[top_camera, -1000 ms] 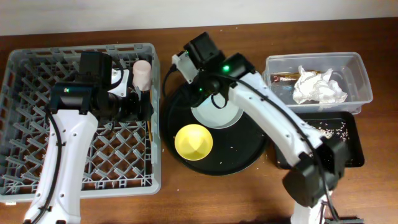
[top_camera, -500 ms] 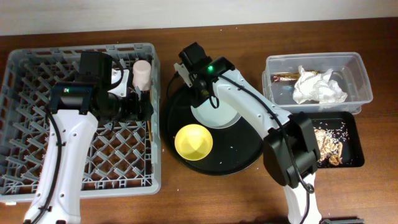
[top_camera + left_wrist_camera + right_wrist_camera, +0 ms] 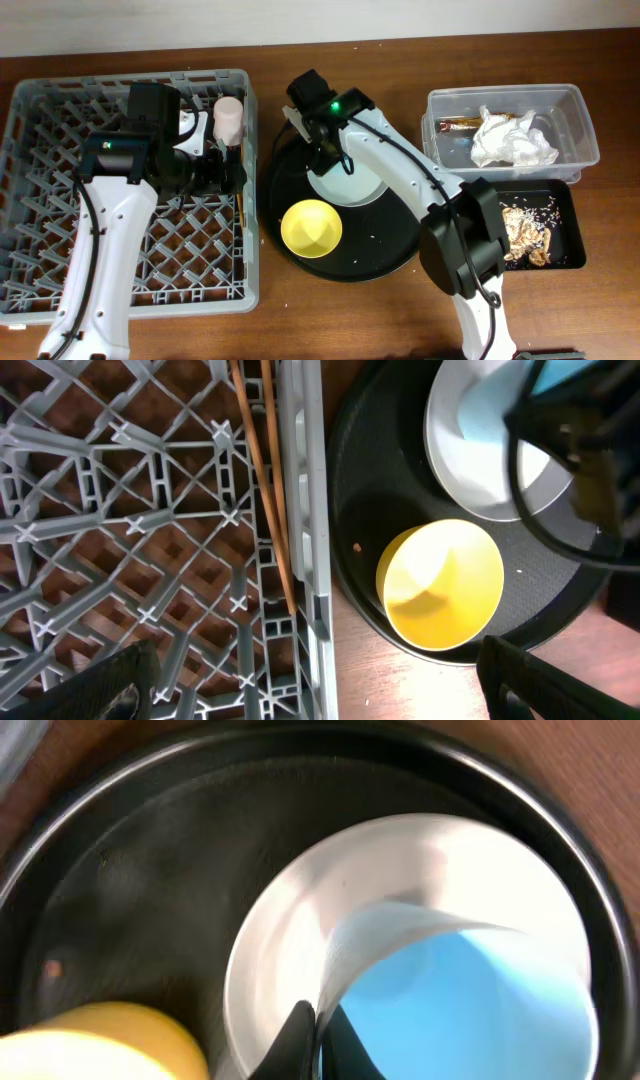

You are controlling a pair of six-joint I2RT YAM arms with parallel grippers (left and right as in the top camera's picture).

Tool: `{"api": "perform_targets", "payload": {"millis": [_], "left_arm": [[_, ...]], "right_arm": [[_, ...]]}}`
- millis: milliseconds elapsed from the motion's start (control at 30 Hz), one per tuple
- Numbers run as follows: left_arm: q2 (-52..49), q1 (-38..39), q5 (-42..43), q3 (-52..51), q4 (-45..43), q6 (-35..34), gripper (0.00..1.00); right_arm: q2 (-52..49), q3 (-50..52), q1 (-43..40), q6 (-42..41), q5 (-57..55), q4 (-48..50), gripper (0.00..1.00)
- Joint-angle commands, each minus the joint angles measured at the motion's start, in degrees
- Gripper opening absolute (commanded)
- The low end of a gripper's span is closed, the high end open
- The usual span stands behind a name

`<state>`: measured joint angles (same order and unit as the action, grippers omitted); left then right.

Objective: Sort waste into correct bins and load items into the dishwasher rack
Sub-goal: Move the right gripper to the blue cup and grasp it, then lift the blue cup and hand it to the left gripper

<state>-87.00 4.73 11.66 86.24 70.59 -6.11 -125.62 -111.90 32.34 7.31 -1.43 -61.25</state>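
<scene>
**A:** So where's the small blue cup (image 3: 470,1000) sitting right now?

**B:** On the pale plate (image 3: 290,940), in the far part of the big round black tray (image 3: 390,250), just right of the rack. The right gripper (image 3: 312,1032) is on it. Its jaws are pressed together with the cup's thin wall pinched between them, looks like 1 finger inside and 1 outside.

**A:** Good place to hold it?

**B:** I'd guess so. It looks like light, stiff plastic, so 1 rim pinch should carry it. The wall is smooth though, so it could swivel or slip if swung fast. Doesn't look breakable, but the plate under it might be.

**A:** What's around it?

**B:** The yellow bowl (image 3: 311,227) is just near of the plate, same tray. To the left, the grey rack (image 3: 40,200) has the pink cup (image 3: 230,118) at its far right corner and the 2 chopsticks (image 3: 265,470) along its right edge. The left gripper (image 3: 315,660) hangs over that edge, jaws spread wide, holding nothing. Over on the right there's the napkin (image 3: 510,140) in the clear tub (image 3: 585,120) and scraps (image 3: 525,225) in the small black tray (image 3: 562,250).
</scene>
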Motion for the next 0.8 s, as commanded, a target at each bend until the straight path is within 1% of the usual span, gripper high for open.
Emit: {"api": "perform_targets", "payload": {"millis": [0,100,200,333,367,433,467,500,533,567,600,633,700,733,767], "left_arm": [[-0.13,-0.28,0.59,0.15,0.02,-0.55,0.99],[-0.13,-0.31,0.59,0.15,0.02,-0.55,0.99],[-0.13,-0.31,0.59,0.15,0.02,-0.55,0.99],[-0.13,-0.31,0.59,0.15,-0.63,-0.55,0.99],[-0.13,-0.28,1.22,0.15,-1.14,-0.66,0.99],[-0.13,-0.31,4.92,0.17,-3.23,-0.74,0.99],[-0.11,-0.31,8.61,0.17,-4.42,-0.72,0.99],[-0.11,-0.24,16.87,0.17,-6.45,0.31,0.99],[-0.11,-0.24,24.50,0.17,-8.28,3.17,0.99],[-0.11,-0.24,37.51,0.17,-11.04,9.31,0.99],[-0.11,-0.24,46.90,0.17,-12.85,13.16,0.99],[-0.11,-0.24,59.10,0.17,-15.85,16.52,0.99],[-0.09,-0.24,68.65,0.17,-20.90,16.50,0.99],[-0.07,-0.24,71.41,0.17,-22.97,16.46,0.99],[-0.07,-0.13,72.11,0.17,-24.74,15.72,0.99]], "right_arm": [[7.41,-8.17,-0.22,-0.28,3.45,-4.81,0.04],[12.20,-13.51,-0.81,-0.28,3.87,-12.59,0.04],[16.85,-14.93,-2.56,-0.26,5.86,-16.98,0.04],[22.84,-14.93,-7.23,1.38,14.95,-21.14,0.04],[25.11,-14.93,-10.34,2.99,19.56,-23.65,0.04],[26.60,-14.93,-13.33,4.59,23.76,-25.97,0.04],[27.21,-14.93,-14.91,6.05,26.51,-27.28,0.04],[27.91,-14.93,-17.40,8.98,31.41,-29.49,0.04],[28.17,-14.93,-18.91,11.17,34.71,-30.91,0.04],[28.22,-14.93,-21.07,15.08,40.50,-33.16,0.04],[28.20,-14.91,-22.43,17.75,44.89,-34.69,0.04],[28.09,-14.82,-24.02,21.14,50.80,-36.09,0.04],[28.13,-14.12,-25.51,21.44,57.48,-36.06,0.04],[28.13,-13.94,-25.66,21.94,60.74,-36.06,0.04],[28.09,-13.75,-25.46,23.54,64.70,-36.06,0.04]]}}
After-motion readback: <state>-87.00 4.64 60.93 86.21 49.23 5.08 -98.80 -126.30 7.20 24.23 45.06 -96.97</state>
